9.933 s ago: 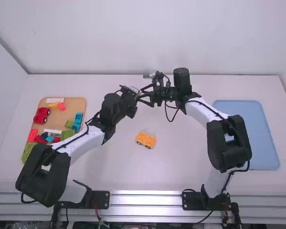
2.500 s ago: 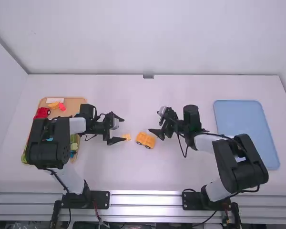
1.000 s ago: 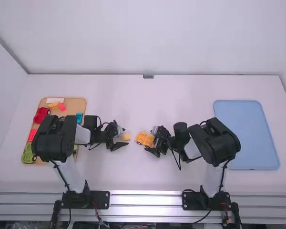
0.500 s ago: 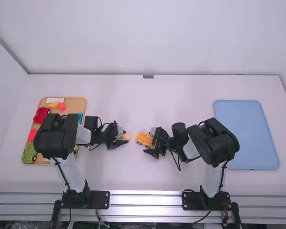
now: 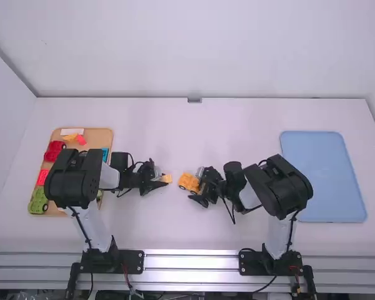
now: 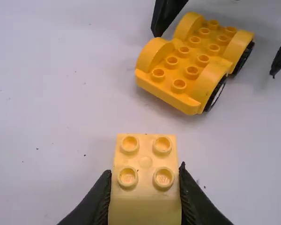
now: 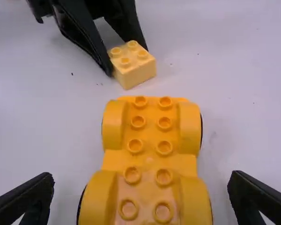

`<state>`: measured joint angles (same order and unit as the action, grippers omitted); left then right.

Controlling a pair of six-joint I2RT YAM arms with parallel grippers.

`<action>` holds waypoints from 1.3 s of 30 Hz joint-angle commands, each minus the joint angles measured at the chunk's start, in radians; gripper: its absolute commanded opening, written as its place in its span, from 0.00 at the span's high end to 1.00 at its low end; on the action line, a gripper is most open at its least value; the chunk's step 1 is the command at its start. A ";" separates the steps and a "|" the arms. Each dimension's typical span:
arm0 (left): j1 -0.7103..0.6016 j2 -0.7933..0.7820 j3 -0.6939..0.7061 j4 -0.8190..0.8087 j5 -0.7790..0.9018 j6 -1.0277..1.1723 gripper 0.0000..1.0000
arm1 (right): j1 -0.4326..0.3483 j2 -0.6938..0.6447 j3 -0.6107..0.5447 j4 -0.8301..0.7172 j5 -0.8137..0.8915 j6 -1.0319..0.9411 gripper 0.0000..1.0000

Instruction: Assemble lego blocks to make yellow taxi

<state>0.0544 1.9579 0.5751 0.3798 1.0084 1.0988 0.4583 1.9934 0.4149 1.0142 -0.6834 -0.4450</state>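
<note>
— What are the left gripper's (image 5: 162,180) jaws doing?
— They're clenching a pale yellow four-stud block (image 6: 145,160), its studs facing up, near the yellow wheeled car base (image 7: 150,159)
— And the right gripper's (image 5: 196,184) jaws?
— They're standing open around the base, gaps showing on both sides, while its wheels are resting on the white bench (image 5: 237,125); a blue tray (image 5: 325,175) is lying well apart, on the right
</note>
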 commanded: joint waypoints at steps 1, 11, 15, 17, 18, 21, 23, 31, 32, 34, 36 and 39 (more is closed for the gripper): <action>-0.002 0.012 -0.007 -0.005 -0.027 0.013 0.95 | 0.017 0.031 0.015 0.024 0.037 0.003 0.01; -0.002 -0.046 -0.007 -0.031 0.049 0.016 0.98 | -0.019 0.188 0.129 0.026 -0.085 -0.084 0.16; -0.002 -0.108 -0.007 -0.097 0.050 0.016 0.98 | -0.061 0.220 0.175 -0.006 -0.214 -0.166 0.23; -0.002 -0.157 -0.007 -0.149 0.050 0.024 0.98 | -0.091 0.225 0.205 -0.077 -0.260 -0.220 0.32; -0.004 -0.190 -0.007 -0.187 0.050 0.048 0.98 | -0.110 0.225 0.229 -0.146 -0.286 -0.274 0.36; -0.019 -0.244 -0.006 -0.244 0.050 0.086 0.98 | -0.144 0.225 0.280 -0.285 -0.340 -0.393 0.45; -0.033 -0.267 -0.006 -0.248 0.051 0.078 0.98 | -0.166 0.225 0.318 -0.384 -0.374 -0.466 0.45; -0.120 -0.268 -0.006 -0.127 0.049 -0.034 0.98 | -0.192 0.225 0.431 -0.697 -0.393 -0.696 0.46; -0.137 -0.262 -0.006 -0.096 0.045 -0.050 0.98 | -0.192 0.225 0.439 -0.718 -0.393 -0.715 0.46; -0.164 -0.253 -0.006 -0.037 0.045 -0.087 0.98 | -0.192 0.225 0.444 -0.727 -0.389 -0.715 0.46; -0.178 -0.253 -0.005 -0.012 0.033 -0.120 0.98 | -0.192 0.225 0.443 -0.727 -0.383 -0.715 0.44; -0.208 -0.252 0.014 -0.027 -0.027 -0.148 0.98 | -0.192 0.225 0.441 -0.732 -0.383 -0.713 0.18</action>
<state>-0.1364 1.6970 0.5758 0.3637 1.0084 0.9977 0.2653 2.1880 0.8585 0.2962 -1.1053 -1.1275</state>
